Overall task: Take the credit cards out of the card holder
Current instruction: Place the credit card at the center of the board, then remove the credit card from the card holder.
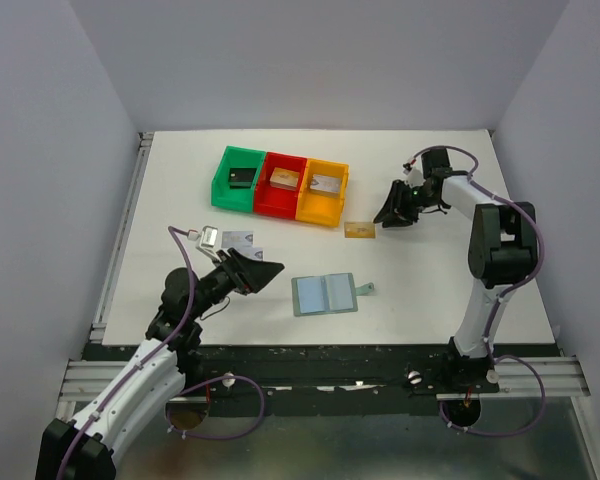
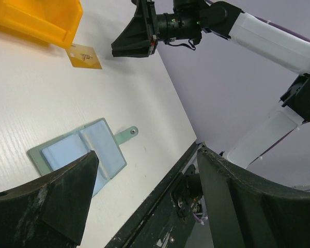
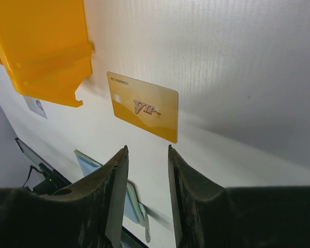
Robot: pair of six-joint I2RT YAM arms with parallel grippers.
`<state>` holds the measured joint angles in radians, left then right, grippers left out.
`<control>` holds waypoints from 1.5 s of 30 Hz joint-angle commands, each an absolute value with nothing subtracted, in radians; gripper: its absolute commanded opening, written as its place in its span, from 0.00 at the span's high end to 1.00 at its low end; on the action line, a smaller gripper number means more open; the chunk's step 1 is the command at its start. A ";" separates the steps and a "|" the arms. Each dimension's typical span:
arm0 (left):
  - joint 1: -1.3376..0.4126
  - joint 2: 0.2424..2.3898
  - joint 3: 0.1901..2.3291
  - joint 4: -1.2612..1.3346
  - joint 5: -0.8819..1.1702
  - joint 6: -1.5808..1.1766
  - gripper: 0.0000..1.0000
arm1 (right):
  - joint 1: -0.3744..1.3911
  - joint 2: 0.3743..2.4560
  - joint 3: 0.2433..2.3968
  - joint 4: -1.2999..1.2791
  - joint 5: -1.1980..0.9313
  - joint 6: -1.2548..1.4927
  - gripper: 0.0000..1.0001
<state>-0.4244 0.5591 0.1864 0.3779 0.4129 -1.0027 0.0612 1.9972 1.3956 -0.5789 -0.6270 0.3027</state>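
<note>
Card holder [image 1: 324, 294] open (gold card [image 1: 359, 230] apart)

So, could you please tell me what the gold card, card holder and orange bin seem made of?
Gold card: likely plastic, glossy metallic-gold finish, printed VIP lettering.
Card holder: perhaps faux leather or fabric, matte, soft folded pockets.
Orange bin: moulded plastic, smooth, slightly shiny.

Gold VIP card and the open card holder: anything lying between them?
Nothing: bare white table separates the gold VIP card from the card holder, seen in the top view.
</note>
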 commanded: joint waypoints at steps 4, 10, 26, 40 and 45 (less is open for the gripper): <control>-0.419 0.546 0.193 0.306 0.390 -0.959 0.10 | 0.057 1.712 1.267 -0.500 -0.451 0.371 0.55; -0.422 0.635 0.308 0.060 0.289 -0.859 0.05 | 0.306 1.415 1.039 -0.448 -0.235 0.380 0.31; -0.471 0.804 0.261 0.201 0.270 -1.066 0.01 | 0.482 1.238 0.586 -0.276 -0.150 0.468 0.29; -0.486 0.719 0.250 0.246 0.364 -0.934 0.13 | 0.482 1.364 0.604 -0.193 -0.233 0.489 0.48; -0.538 0.756 0.259 0.247 0.342 -0.920 0.17 | 0.483 1.396 0.600 -0.160 -0.264 0.505 0.57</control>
